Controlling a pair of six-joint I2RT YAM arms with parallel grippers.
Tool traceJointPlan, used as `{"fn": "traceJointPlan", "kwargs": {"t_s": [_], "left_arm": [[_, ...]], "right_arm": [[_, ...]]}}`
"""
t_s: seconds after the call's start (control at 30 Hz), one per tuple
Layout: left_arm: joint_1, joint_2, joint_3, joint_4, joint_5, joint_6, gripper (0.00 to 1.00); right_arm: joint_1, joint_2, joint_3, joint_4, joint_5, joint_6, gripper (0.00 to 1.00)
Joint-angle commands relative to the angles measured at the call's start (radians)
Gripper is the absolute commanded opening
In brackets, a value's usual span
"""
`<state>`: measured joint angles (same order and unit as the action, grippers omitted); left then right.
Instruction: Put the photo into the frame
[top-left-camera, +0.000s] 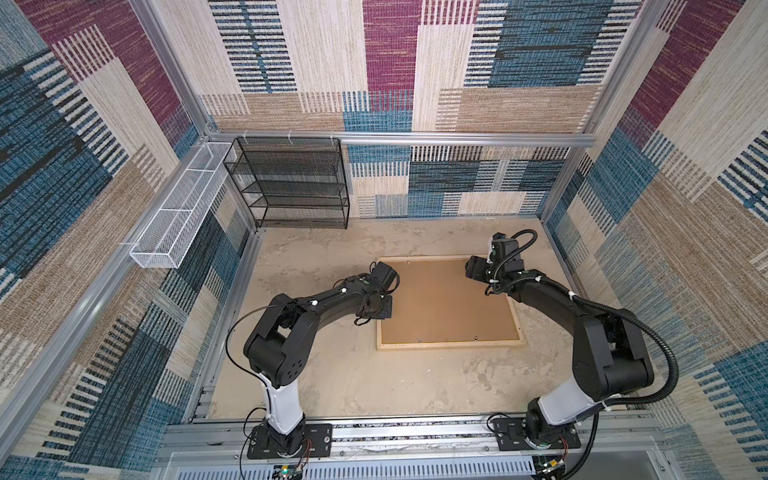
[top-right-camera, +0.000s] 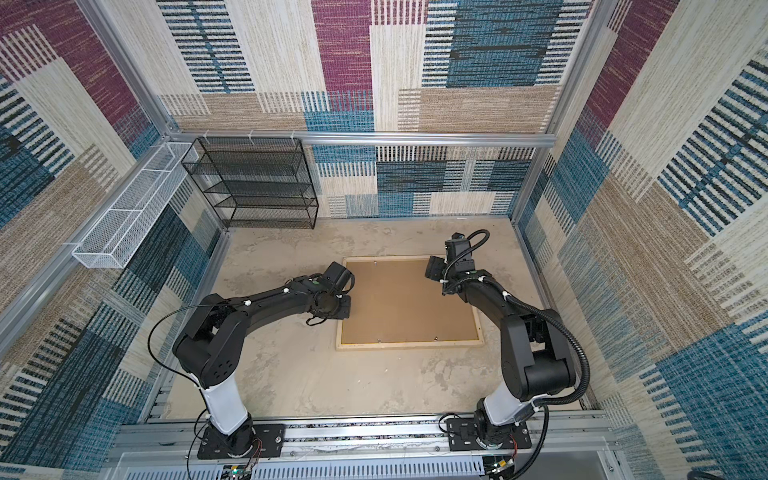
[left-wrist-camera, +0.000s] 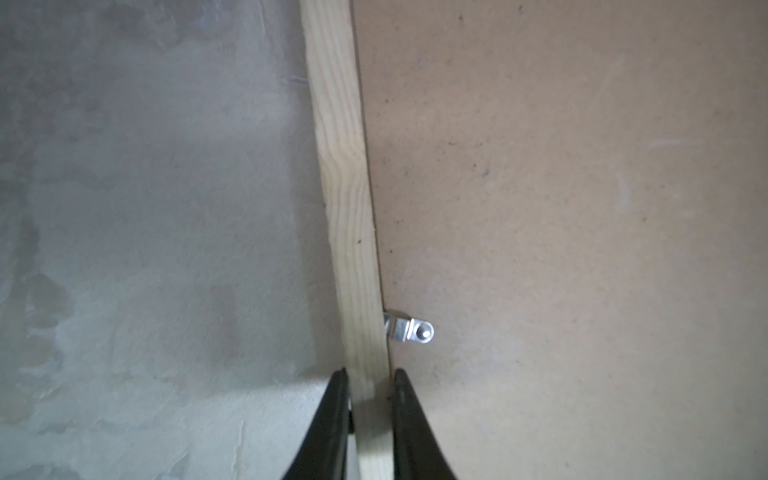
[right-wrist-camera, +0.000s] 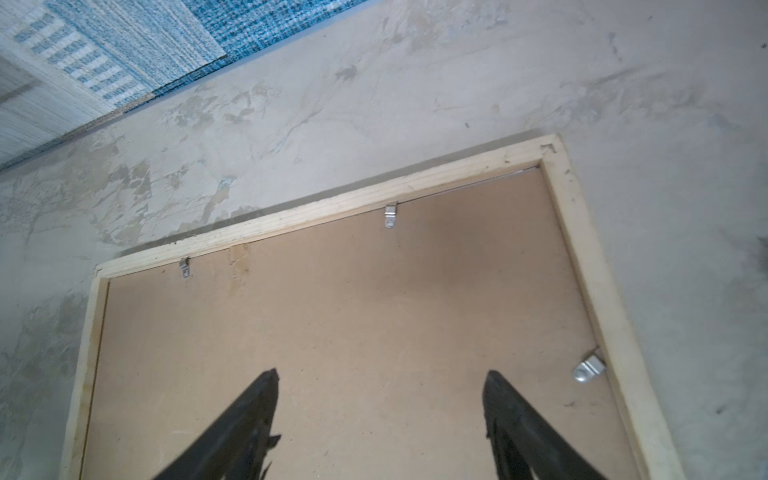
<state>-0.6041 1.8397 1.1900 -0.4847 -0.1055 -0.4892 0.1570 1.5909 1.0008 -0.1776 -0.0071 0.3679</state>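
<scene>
Black left gripper (left-wrist-camera: 368, 376) clamped on side bar of pale-wood rect. picture frame (top-left-camera: 449, 344); black right gripper (right-wrist-camera: 380, 378) jaws wide apart over brown fibreboard backing sheet (top-left-camera: 440, 303) seated in frame. Frame flat on beige mottled tabletop (top-left-camera: 353, 374), silver metal tab (left-wrist-camera: 411, 330) nr left gripper.

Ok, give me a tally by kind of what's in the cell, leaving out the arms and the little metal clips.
Wooden frame: 1
Brown backing board: 1
Mesh racks: 2 (black shelf, white basket)
Total: 4
</scene>
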Motion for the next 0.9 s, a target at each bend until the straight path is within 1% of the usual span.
{"fn": "traceJointPlan", "kwargs": {"t_s": [0.0, 0.2, 0.33, 0.4, 0.5, 0.63, 0.67, 0.73, 0.87], "left_arm": [[0.017, -0.021, -0.017, -0.033, -0.040, 0.044, 0.18], [0.094, -0.078, -0.066, -0.054, -0.067, 0.071, 0.18], [0.177, -0.110, -0.095, -0.071, -0.084, 0.095, 0.18], [0.216, -0.120, -0.109, -0.068, -0.089, 0.111, 0.18], [0.271, -0.114, -0.112, -0.055, -0.098, 0.137, 0.18], [0.343, -0.079, -0.069, -0.048, -0.091, 0.176, 0.19], [0.352, -0.077, -0.055, -0.048, -0.082, 0.187, 0.19], [0.356, -0.088, -0.034, -0.033, -0.061, 0.219, 0.24], [0.356, -0.124, 0.006, -0.043, -0.033, 0.236, 0.31]], "right_arm": [[-0.021, 0.001, -0.001, -0.016, 0.005, -0.031, 0.79], [-0.054, 0.022, 0.011, -0.065, 0.010, -0.085, 0.79], [-0.062, 0.057, 0.025, -0.100, 0.008, -0.121, 0.77], [-0.062, 0.075, 0.033, -0.110, -0.020, -0.138, 0.73], [-0.062, 0.093, 0.032, -0.107, -0.099, -0.150, 0.66], [-0.060, 0.084, 0.013, -0.090, -0.141, -0.157, 0.63], [-0.058, 0.082, 0.013, -0.089, -0.152, -0.161, 0.62], [-0.047, 0.082, 0.017, -0.089, -0.165, -0.169, 0.62], [-0.019, 0.110, 0.044, -0.094, -0.164, -0.176, 0.59]]}}
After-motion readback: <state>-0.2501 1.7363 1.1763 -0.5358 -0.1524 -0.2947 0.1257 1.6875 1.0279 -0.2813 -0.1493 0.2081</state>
